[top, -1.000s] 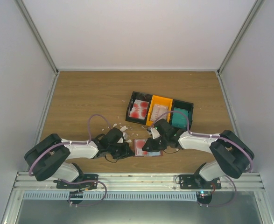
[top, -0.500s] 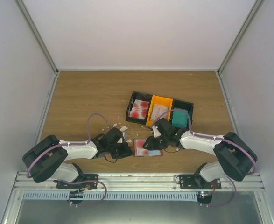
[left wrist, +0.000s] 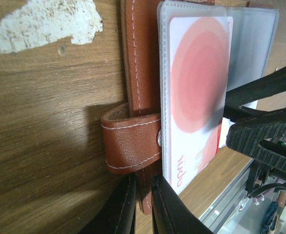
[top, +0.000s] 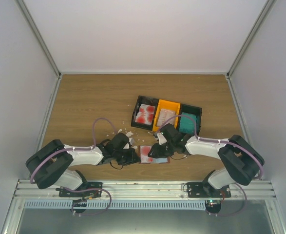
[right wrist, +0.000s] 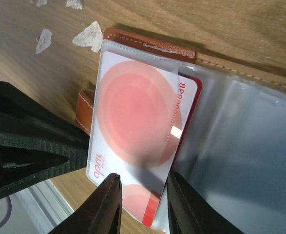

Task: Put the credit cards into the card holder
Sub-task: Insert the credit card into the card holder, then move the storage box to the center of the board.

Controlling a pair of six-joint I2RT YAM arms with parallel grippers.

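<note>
Two fingertips of your left gripper (left wrist: 143, 179) sit almost together, pinching the brown strap of the card holder (left wrist: 139, 63), which lies open on the table (left wrist: 45, 122) just ahead of that claw. Your right gripper (right wrist: 143, 178) stands partly apart. A red-blotched credit card (right wrist: 133, 112), tucked in the holder's clear pocket, shows its near end in the gap. Beyond this claw sit the card trays (top: 174, 104).
</note>
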